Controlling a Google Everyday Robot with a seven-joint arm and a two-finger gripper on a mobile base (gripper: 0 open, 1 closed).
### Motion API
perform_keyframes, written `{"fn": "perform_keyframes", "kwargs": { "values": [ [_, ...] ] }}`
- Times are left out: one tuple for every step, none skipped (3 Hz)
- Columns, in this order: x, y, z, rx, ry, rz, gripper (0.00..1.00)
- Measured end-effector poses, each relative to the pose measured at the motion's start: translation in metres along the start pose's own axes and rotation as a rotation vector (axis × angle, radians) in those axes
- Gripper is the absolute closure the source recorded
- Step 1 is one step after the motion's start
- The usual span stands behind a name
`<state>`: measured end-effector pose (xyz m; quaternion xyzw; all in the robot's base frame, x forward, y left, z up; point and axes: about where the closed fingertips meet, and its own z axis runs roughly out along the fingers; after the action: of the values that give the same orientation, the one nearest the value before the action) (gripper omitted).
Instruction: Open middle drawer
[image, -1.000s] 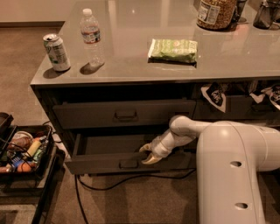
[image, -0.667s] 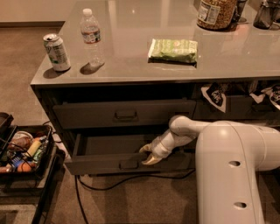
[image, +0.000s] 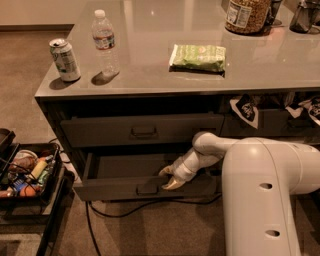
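Observation:
The middle drawer (image: 115, 187) is the wide dark-grey one below the top drawer (image: 100, 131). It stands pulled out, and its plain grey inside shows. A small bar handle (image: 147, 189) sits at the centre of its low front. My gripper (image: 170, 178) is at the top edge of that front, just right of the handle. It is closed on the edge, with one pale fingertip (image: 164, 171) over the drawer's inside and the other at the front panel. The white arm (image: 260, 190) reaches in from the right.
On the grey counter (image: 150, 75) stand a soda can (image: 65, 60), a water bottle (image: 105, 42), a green snack bag (image: 198, 57) and a jar (image: 245, 15). A black cart of clutter (image: 27, 175) is at the left. A dark cable (image: 115, 212) runs on the carpet.

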<state>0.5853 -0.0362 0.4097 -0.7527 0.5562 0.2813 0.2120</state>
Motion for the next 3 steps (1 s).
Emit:
{"fn": "perform_keyframes", "kwargs": {
  "values": [
    [-0.0033,0.0108,0.0036,-0.025,0.018,-0.012,1.00],
    [-0.0030,0.0120,0.0017,-0.024,0.019,-0.013,1.00],
    [-0.0065,0.0054,0.0039,0.061,0.036,-0.103,1.00]
  ]
}}
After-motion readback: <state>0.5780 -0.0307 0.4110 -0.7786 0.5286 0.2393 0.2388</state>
